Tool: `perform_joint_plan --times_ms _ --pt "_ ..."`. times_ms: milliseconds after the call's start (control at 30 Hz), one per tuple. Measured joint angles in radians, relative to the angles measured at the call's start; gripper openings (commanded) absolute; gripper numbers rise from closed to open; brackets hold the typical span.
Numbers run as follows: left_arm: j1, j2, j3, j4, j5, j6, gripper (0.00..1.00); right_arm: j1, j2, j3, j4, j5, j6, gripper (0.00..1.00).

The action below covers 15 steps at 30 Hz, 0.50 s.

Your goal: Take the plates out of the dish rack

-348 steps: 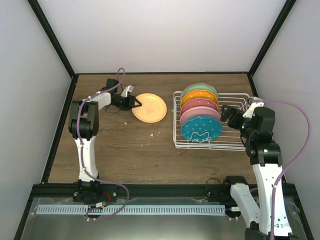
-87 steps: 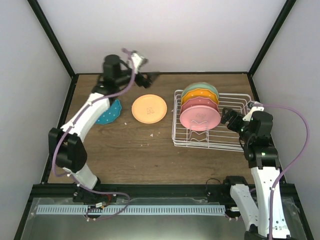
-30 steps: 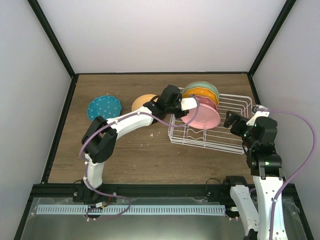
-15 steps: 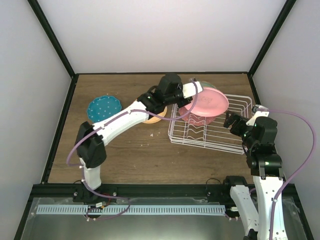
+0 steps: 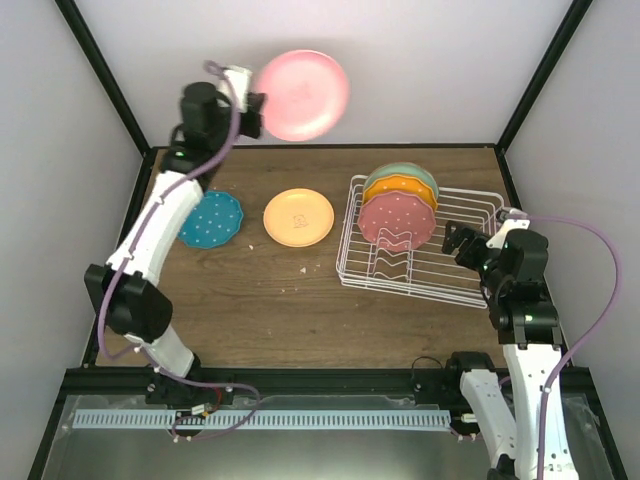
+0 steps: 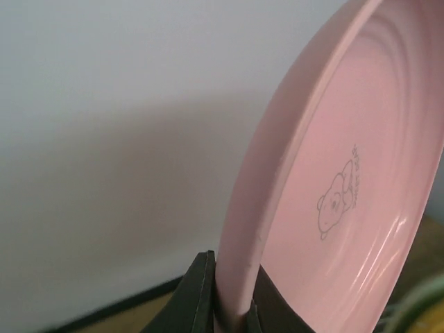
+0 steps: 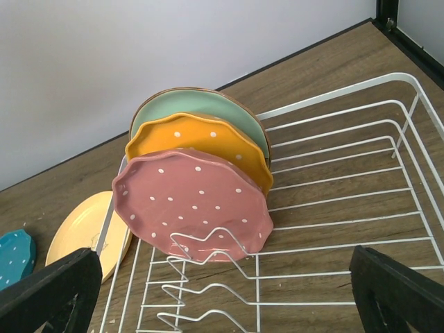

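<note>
Left gripper (image 6: pixel 232 309) pinches the pink plate's (image 5: pixel 303 93) rim, high to clear the dish rack (image 5: pixel 478 293); right gripper (image 5: pixel 458 240) gapes idle.

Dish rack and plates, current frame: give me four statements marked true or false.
1. The left gripper holds the pink plate up in the air by its rim. True.
2. Four plates stand in the dish rack. False: three stand there, the dotted maroon plate, the dotted orange plate and the mint green plate.
3. The dotted teal plate and the peach plate lie flat on the table, left of the rack. True.
4. The right gripper is shut on the maroon plate. False: it is open and grips no plate.
</note>
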Motion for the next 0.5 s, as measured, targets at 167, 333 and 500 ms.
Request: perform_joint_plan --times_ms 167,333,500 --pt "0.296 0.037 -0.14 0.011 0.139 -0.277 0.04 0.0 0.004 -0.004 0.006 -0.014 0.003 1.0" --pt "0.357 0.122 -0.314 -0.013 0.283 -0.45 0.04 0.0 0.003 -0.004 0.011 -0.021 0.004 1.0" --pt "0.333 0.165 -0.429 0.009 0.432 -0.591 0.04 0.0 -0.014 -0.004 0.009 -0.018 0.008 1.0"
